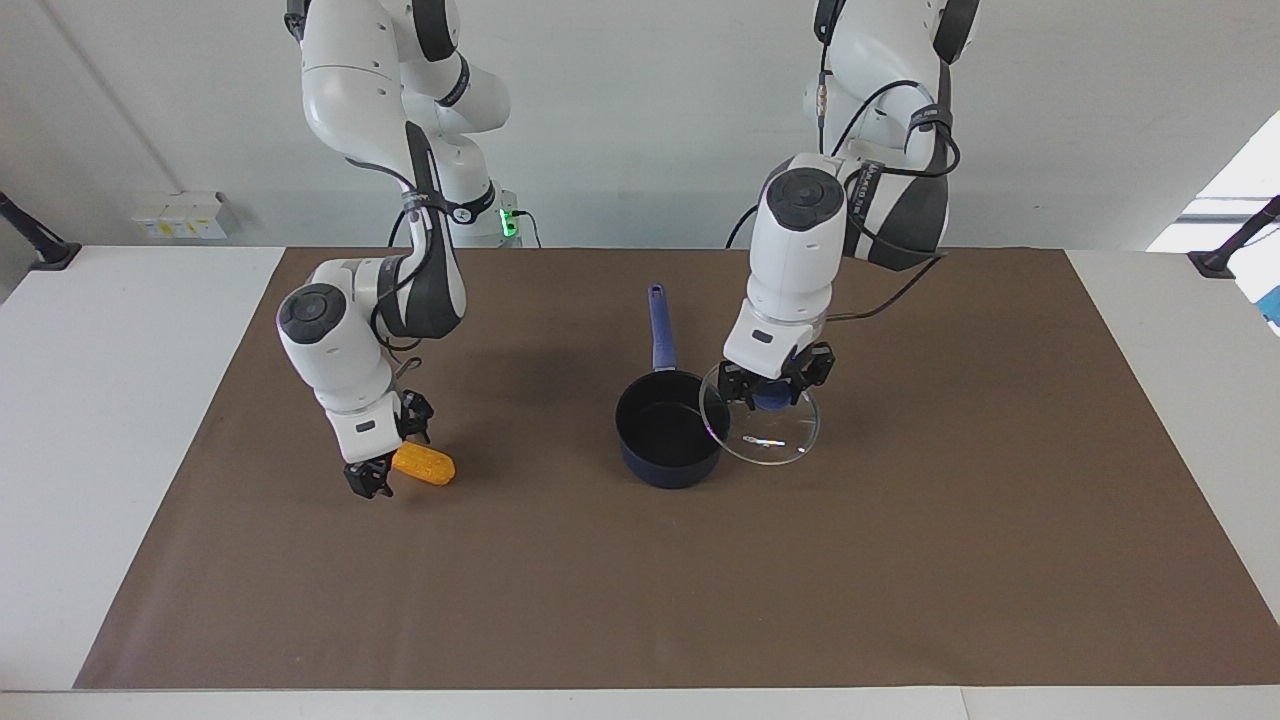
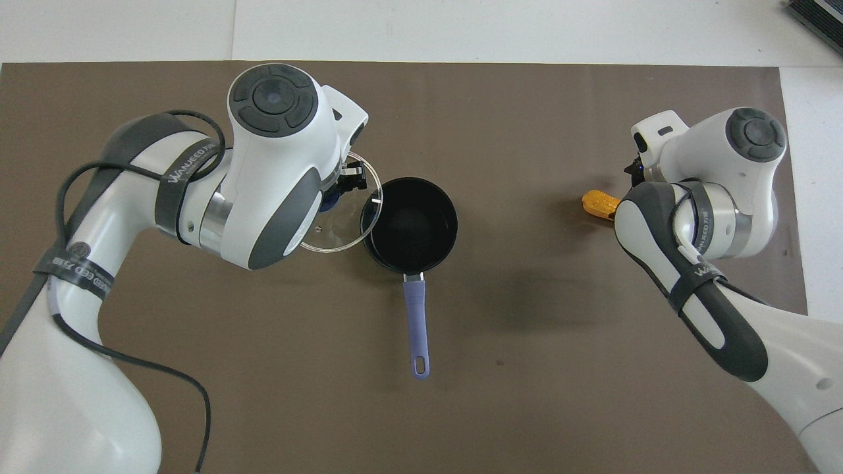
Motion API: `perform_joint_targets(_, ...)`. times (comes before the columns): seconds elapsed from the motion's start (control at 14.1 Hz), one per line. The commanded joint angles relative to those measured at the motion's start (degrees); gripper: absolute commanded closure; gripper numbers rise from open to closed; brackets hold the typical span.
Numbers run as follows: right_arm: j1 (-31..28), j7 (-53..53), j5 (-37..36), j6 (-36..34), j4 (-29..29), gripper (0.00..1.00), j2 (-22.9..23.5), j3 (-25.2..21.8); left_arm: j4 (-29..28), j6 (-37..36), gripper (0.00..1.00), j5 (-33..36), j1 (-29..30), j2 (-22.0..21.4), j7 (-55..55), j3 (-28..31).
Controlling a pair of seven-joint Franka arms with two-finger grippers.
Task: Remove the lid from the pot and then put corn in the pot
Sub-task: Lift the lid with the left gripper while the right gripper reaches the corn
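Observation:
The pot (image 1: pixel 668 430) stands open mid-mat, black inside, with its handle (image 1: pixel 660 330) pointing toward the robots; it also shows in the overhead view (image 2: pixel 409 224). My left gripper (image 1: pixel 772 395) is shut on the blue knob of the lid (image 1: pixel 775 438). It holds the lid tilted beside the pot, toward the left arm's end, with its edge overlapping the pot's rim (image 2: pixel 342 230). The corn (image 1: pixel 426 466) lies on the mat toward the right arm's end (image 2: pixel 598 203). My right gripper (image 1: pixel 385 468) is down at the corn's end nearest that arm's side. In the overhead view the right wrist hides it.
A brown mat (image 1: pixel 900 560) covers most of the white table (image 1: pixel 120 450). The pot's handle (image 2: pixel 417 322) reaches toward the robots between the two arms. A dark object (image 2: pixel 816 16) sits at the table's corner farthest from the robots, at the right arm's end.

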Motion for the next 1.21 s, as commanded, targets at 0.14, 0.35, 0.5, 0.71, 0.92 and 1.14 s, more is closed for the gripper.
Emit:
perform_joint_targets(0.14,1.07,-3.4,0.83,1.57,-2.0,0.0,0.21,0.28,-9.02,3.22,0.95,1.81,6.8,-5.24,7.73,-0.51)
perform_joint_targets(0.35,1.08,-4.11,0.83,1.57,-2.44,0.04,0.3,0.28,-19.56,11.66,0.95,2.24,11.11,-9.54,14.47,-0.51)
perform_joint_targets(0.5,0.82,-4.11,0.75,1.57,-2.35,0.45,0.3,0.19,-23.26,13.78,0.95,2.59,13.92,-11.22,18.89,-0.51)
perform_joint_targets(0.71,-0.59,-3.58,0.75,1.57,-1.65,0.81,0.65,0.19,-30.9,19.4,0.95,2.69,17.71,-14.73,25.74,-0.51)
perform_joint_targets(0.92,-0.07,1.23,3.37,-0.35,-0.17,1.0,0.65,0.19,-34.7,22.13,0.95,3.21,21.75,-15.88,32.24,-0.51)
perform_joint_targets(1.14,0.29,10.79,3.74,-4.12,1.51,1.0,-1.27,0.19,-38.12,25.55,0.95,4.87,23.25,-15.88,33.93,-0.51)
